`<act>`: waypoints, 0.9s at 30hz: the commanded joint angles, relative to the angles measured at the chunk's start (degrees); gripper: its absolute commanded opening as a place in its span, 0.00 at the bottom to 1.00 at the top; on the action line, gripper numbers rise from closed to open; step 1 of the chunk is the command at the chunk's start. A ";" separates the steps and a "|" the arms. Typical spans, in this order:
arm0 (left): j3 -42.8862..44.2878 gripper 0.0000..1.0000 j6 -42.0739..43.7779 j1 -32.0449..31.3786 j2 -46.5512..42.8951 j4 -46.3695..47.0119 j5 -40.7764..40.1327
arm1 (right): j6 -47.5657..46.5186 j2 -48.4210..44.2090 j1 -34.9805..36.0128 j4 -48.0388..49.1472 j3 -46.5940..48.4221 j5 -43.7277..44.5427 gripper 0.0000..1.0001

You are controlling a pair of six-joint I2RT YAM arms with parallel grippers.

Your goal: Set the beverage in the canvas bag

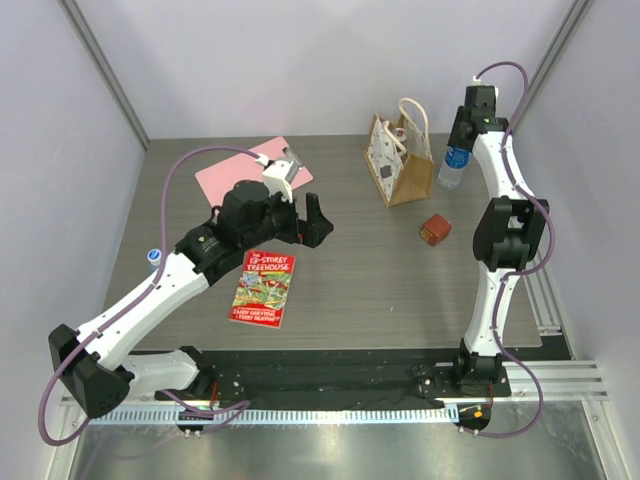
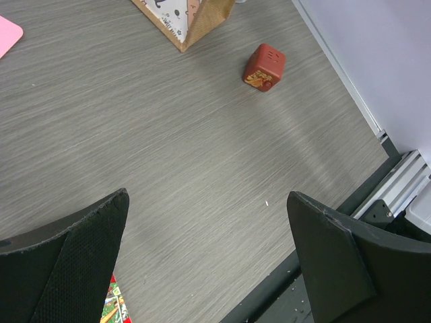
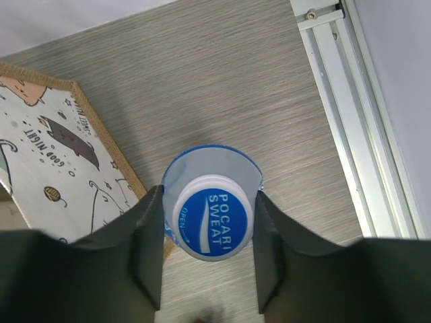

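My right pincer [image 3: 209,202] straddles the cap of the Pocari Sweat bottle [image 3: 212,219]; it is clenched on the cap. Held so high, it could swing and topple the canvas bag [image 3: 54,155] just left of my fingers.

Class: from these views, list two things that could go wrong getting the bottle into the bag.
1. The right pincer straddles the bottle at its cap; a loose grip might let it slip.
2. The canvas bag is narrow, loop handles above its mouth; the bottle could snag or topple it.
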 commanded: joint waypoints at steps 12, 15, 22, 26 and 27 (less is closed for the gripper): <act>2.12 1.00 0.17 0.25 -0.64 1.22 0.91 | -1.42 -9.18 -0.27 2.06 3.12 1.38 0.01; 2.12 1.00 0.08 0.16 -0.64 1.31 1.08 | -1.77 -11.03 -0.18 2.59 2.68 1.03 0.01; 2.03 1.00 0.25 0.25 -0.55 1.22 0.73 | -2.65 -15.42 0.87 2.94 2.33 2.25 0.01; 2.03 1.00 0.08 0.17 -0.47 1.40 0.91 | -3.00 -18.32 2.10 3.29 2.94 1.64 0.01; 2.03 1.00 0.16 0.16 -0.55 1.31 0.91 | -3.09 -19.89 2.45 3.38 2.94 1.21 0.01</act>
